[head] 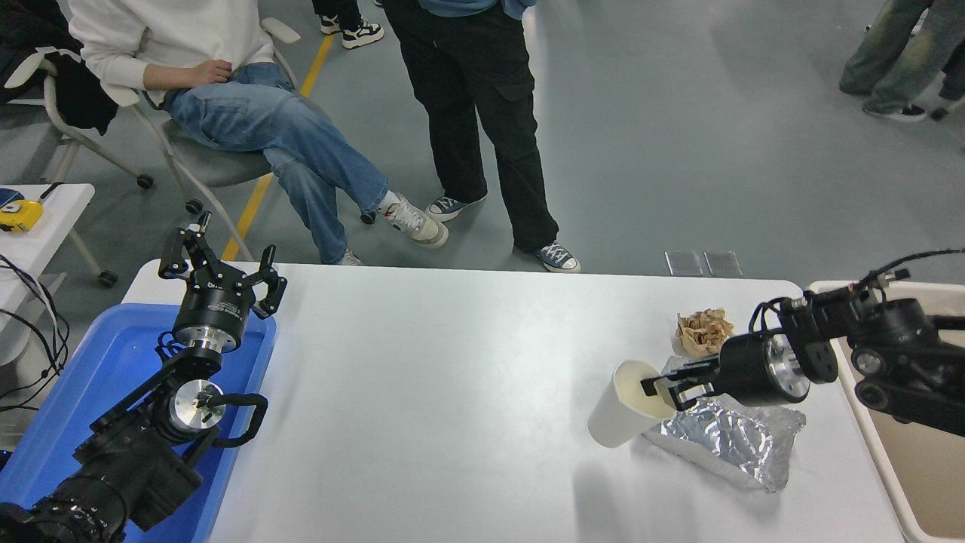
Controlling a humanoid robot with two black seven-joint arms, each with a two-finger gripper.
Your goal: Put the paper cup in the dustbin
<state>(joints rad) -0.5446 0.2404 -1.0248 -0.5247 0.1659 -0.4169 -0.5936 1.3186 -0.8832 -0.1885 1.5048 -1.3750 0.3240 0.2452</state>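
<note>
The white paper cup (620,413) with a cream inside hangs tilted above the table, its shadow on the tabletop below it. My right gripper (667,389) is shut on the cup's rim, one finger inside the mouth and one outside. The beige dustbin (908,467) stands past the table's right edge, partly hidden behind my right arm. My left gripper (219,264) is open and parked at the lower left, over the blue tray.
A crumpled silver foil bag (731,441) lies under the right gripper. A crumpled brown paper wad (703,330) sits behind it. A blue tray (90,392) is at the table's left. People sit and stand beyond the far edge.
</note>
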